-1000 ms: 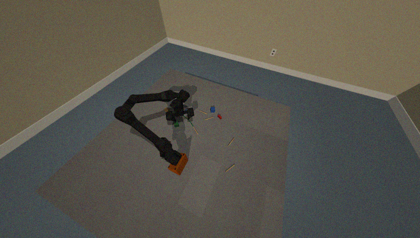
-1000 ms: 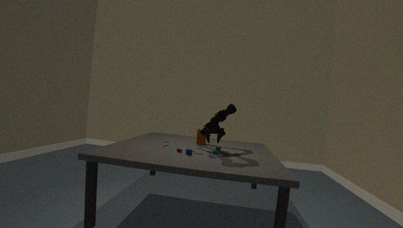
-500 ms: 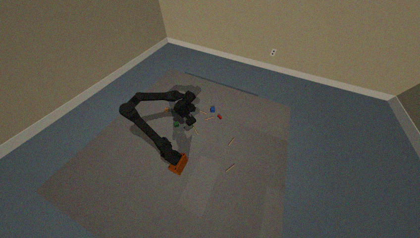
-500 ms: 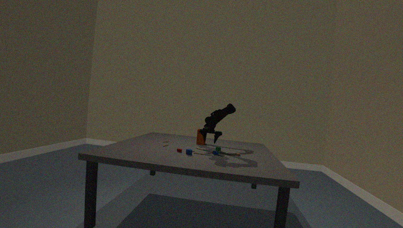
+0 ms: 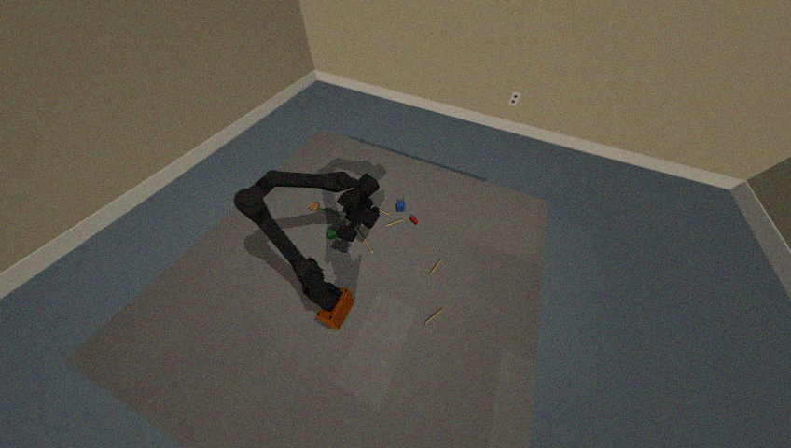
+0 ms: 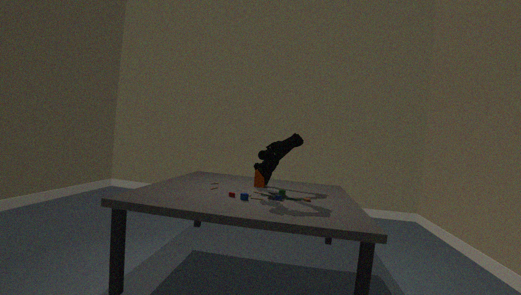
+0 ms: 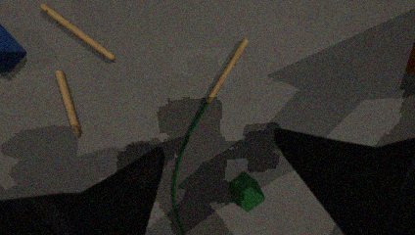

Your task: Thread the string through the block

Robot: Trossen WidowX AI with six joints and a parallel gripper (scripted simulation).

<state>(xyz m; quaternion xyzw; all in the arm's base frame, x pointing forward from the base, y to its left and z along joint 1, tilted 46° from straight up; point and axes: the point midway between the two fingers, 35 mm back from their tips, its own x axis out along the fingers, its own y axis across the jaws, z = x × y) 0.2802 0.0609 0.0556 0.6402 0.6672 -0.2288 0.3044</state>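
Two loose sticks (image 5: 383, 211) (image 5: 393, 223) (image 7: 78, 33) (image 7: 68, 103) lie to one side of the string's stick, with a blue block (image 5: 400, 205) (image 6: 244, 196) (image 7: 9, 51) and a red piece (image 5: 413, 219) (image 6: 231, 194) beyond. Two more sticks (image 5: 436, 267) (image 5: 433, 316) (image 6: 214, 188) (image 6: 214, 183) lie well apart. A green cube (image 5: 331, 233) (image 6: 281, 192) (image 7: 247, 192) sits near the string (image 7: 175, 168), in the wrist view between the fingers. The gripper (image 5: 359, 224) (image 6: 266, 182) (image 7: 218, 143) is spread wide, pinching nothing. The string's stick (image 5: 367, 243) (image 6: 257, 192) (image 7: 228, 70) lies on the table (image 5: 399, 355) (image 6: 233, 218) (image 7: 147, 29), ahead of the fingertips in the wrist view. Which piece has the hole is unclear.
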